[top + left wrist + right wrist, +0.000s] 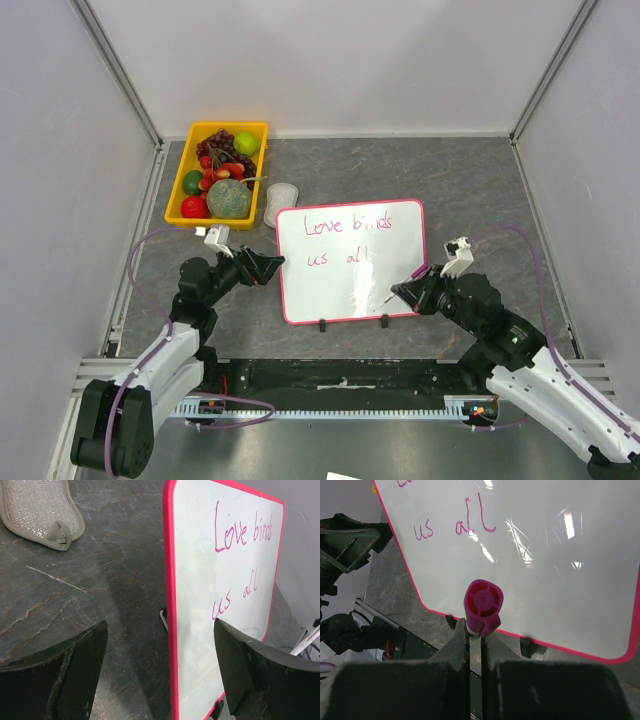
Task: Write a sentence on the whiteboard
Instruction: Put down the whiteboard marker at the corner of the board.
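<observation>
The whiteboard [340,285] with its pink-red frame stands on the dark table between the arms, its two black feet on the near edge. The sentence [345,225] reads "Love binds us all" in pink cursive on two lines, also legible in the left wrist view [240,535]. My left gripper [272,266] is open at the board's left edge, and the frame [171,605] shows between its fingers [80,665]. My right gripper [398,292] hovers at the board's near right corner, shut on a marker [483,605] whose pink end faces the camera.
A yellow bin [180,190] of fruit stands at the back left. A grey eraser pad [281,203] lies just behind the board's far left corner. Light walls close in the table on three sides.
</observation>
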`<state>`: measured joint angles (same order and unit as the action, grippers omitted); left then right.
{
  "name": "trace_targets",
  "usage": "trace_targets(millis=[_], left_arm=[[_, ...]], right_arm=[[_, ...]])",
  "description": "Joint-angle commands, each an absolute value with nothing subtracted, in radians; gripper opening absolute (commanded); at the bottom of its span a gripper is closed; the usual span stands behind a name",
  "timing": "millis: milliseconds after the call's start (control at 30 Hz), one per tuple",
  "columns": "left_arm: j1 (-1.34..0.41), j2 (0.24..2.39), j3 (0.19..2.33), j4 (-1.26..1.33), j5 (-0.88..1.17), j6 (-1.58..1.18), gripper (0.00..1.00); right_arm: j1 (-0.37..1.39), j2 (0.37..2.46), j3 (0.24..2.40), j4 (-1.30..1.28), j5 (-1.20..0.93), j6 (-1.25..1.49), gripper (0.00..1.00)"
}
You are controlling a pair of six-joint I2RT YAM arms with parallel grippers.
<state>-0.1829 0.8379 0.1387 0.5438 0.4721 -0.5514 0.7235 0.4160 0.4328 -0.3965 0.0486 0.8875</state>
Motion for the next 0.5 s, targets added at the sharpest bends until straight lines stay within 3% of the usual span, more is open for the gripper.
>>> trace_targets(millis=[0, 467], left_arm=[[-0.183, 0.824, 0.129, 0.537, 0.428, -0.506, 0.91], [-0.184, 0.818, 0.126, 0.538, 0.433, -0.503, 0.92]], right_arm=[[0.721, 0.355, 0.402, -0.511, 0.003, 1.015, 0.0], [0.722, 0.215, 0.361, -0.762, -0.069, 1.123, 0.0]])
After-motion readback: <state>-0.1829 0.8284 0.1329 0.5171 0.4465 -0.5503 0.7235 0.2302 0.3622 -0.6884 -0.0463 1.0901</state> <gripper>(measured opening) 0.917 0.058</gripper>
